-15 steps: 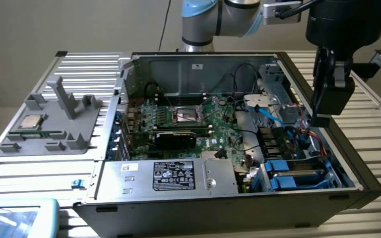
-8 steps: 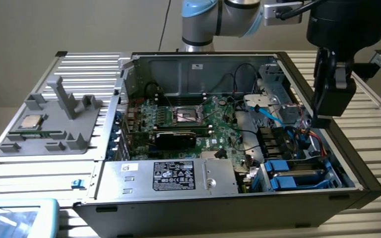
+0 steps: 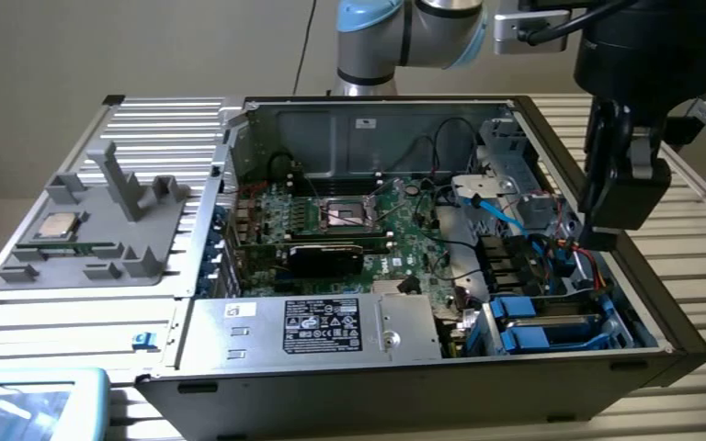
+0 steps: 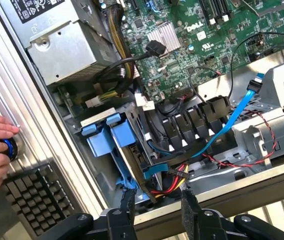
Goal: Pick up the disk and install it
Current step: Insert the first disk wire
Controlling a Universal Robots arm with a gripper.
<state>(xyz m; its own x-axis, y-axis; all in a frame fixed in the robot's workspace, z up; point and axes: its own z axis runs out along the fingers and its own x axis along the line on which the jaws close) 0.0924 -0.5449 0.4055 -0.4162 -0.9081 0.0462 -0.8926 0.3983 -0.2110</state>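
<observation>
Blue-bracketed, the disk [image 4: 113, 144] sat slotted inside the computer case [image 3: 451, 384] at its near corner, on the exterior view's right, beside red and yellow cables [image 4: 174, 177]. Close over that corner hung the pincer [image 4: 157, 210], released and empty. The case stood on the slatted table [image 3: 697, 312].

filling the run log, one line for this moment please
gripper: jaws open, empty | where: over case edge | disk: in blue bracket, inside case, not held

Green motherboard [image 4: 192, 55], blue drive brackets [image 4: 107, 142], black jaws, black keyboard [image 4: 37, 195]
</observation>
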